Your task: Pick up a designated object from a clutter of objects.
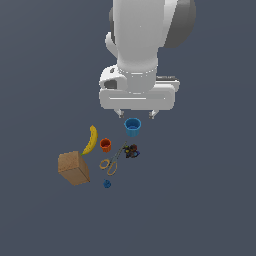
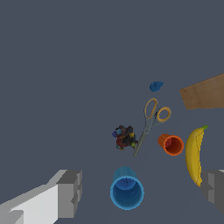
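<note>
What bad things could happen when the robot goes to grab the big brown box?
The gripper hangs open above the blue cup, away from the brown box. If it travels low, it might knock over the blue cup or the orange cup.

The banana lies with its tip right by the box, so a finger might bump it.

The box looks wide and may be hard to grip.

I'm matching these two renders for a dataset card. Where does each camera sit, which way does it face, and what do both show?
Exterior view: off the arm, high, looking down on the floor clutter; the white arm and gripper hang above the blue cup.
Wrist view: on the wrist, looking down past the open fingers at the same clutter.
Shared: blue cup, orange cup, banana, scissors, brown box.
</note>
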Available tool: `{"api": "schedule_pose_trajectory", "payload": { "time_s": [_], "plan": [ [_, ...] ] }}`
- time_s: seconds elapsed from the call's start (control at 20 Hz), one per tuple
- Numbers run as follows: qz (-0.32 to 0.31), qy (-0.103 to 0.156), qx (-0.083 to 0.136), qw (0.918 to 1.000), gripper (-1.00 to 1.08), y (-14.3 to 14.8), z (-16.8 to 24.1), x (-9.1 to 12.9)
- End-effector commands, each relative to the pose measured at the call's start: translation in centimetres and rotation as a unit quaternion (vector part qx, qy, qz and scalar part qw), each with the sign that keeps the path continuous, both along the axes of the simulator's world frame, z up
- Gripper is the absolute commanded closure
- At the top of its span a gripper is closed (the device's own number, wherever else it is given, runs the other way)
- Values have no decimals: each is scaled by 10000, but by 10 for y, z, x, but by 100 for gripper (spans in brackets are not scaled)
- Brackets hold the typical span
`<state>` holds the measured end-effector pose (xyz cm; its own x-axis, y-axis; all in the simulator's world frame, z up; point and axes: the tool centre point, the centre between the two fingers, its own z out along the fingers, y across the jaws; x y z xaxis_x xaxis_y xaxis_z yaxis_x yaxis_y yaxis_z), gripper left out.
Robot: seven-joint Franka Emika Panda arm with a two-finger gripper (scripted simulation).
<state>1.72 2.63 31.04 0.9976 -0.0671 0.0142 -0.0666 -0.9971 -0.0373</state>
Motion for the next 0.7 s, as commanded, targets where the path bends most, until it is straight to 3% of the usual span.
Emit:
{"api": "schedule_pose_trajectory", "payload": {
  "time_s": [0.0,0.35,0.65],
  "plan": [
    [-244,14,16,9997,-92,-8,-4,6],
    [-1270,67,66,9919,-92,-44,-20,28],
    [-2411,121,84,9704,-92,-87,-40,50]
  ]
}}
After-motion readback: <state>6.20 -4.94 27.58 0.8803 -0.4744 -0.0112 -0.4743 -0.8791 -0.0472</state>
